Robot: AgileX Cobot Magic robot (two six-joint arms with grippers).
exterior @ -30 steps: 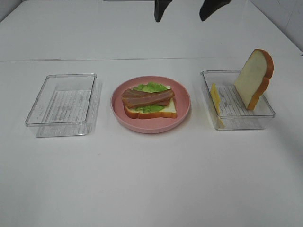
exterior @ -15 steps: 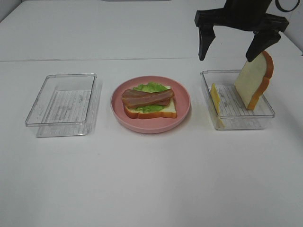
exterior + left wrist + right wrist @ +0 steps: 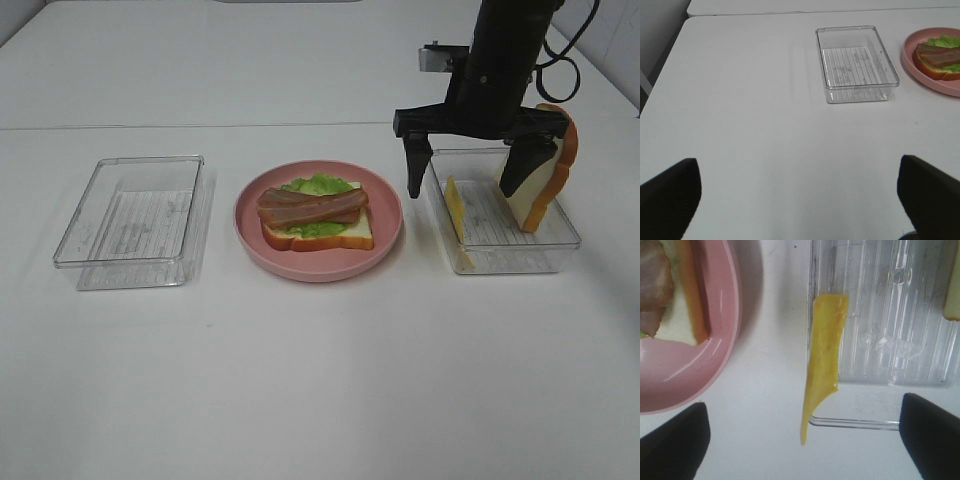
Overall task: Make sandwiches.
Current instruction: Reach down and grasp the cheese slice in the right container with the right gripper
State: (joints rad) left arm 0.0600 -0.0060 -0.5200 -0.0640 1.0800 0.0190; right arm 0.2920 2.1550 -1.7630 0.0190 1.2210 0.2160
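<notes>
Pink round plate (image 3: 320,271) mid-way along the white desk (image 3: 320,400) carries the open sandwich (image 3: 315,212): bread, green lettuce, bacon strips on top. Right gripper (image 3: 462,190) hangs over the right-hand clear plastic tray (image 3: 520,257), jaws wide, straddling the yellow cheese slice (image 3: 455,205) that leans on the tray's wall. A white bread slice (image 3: 540,197) stands upright beside it. Left gripper (image 3: 800,200) hovers over bare desk, jaws wide.

From the high camera, the right pincer (image 3: 461,193) covers part of the upright bread slice (image 3: 538,201).

Right gripper (image 3: 462,194) pointing down — spread, left gripper (image 3: 797,160) spread
</notes>
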